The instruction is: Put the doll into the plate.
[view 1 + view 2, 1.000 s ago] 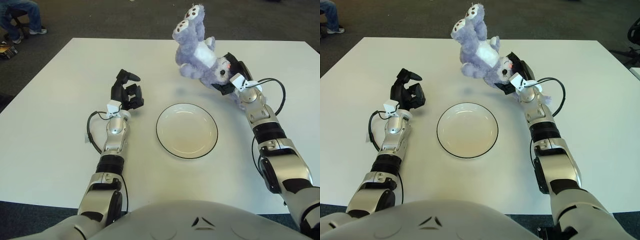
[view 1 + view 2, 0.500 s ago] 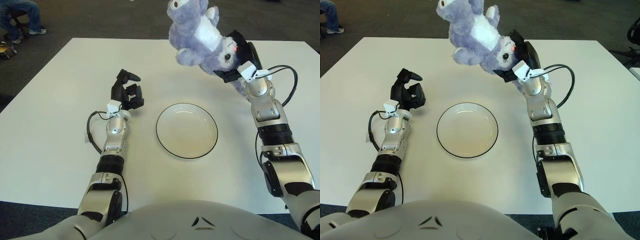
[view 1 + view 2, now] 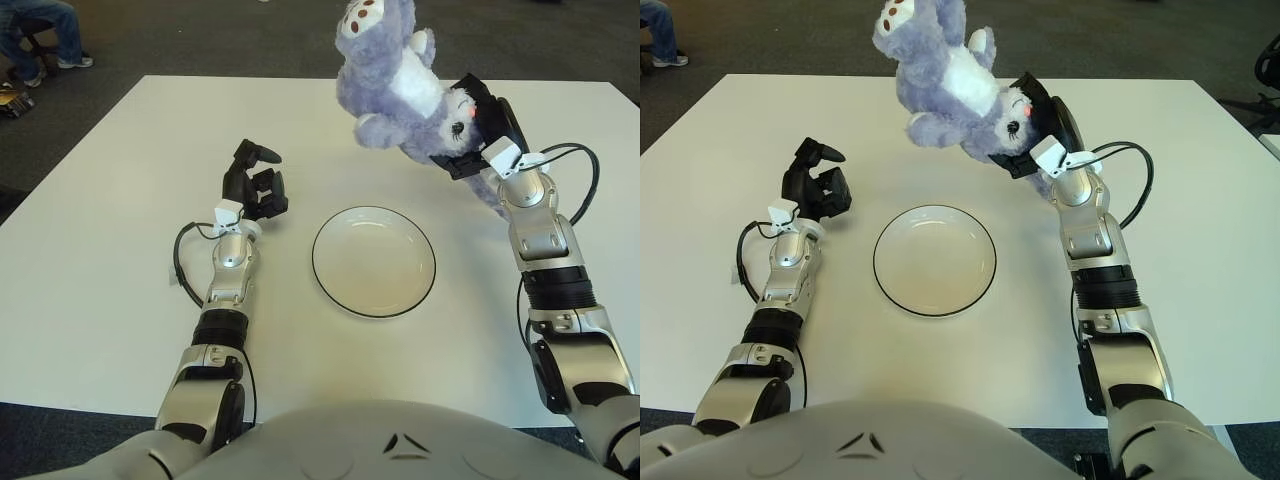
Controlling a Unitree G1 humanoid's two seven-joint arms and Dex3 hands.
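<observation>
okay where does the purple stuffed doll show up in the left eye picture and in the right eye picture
Left eye view: the purple doll is at top, right of centre, upside down in the right hand, above the table.
Right eye view: the doll sits at top centre, further left in the picture.
Shared landmark: the white plate lies on the table below the doll, empty, in both views.
</observation>
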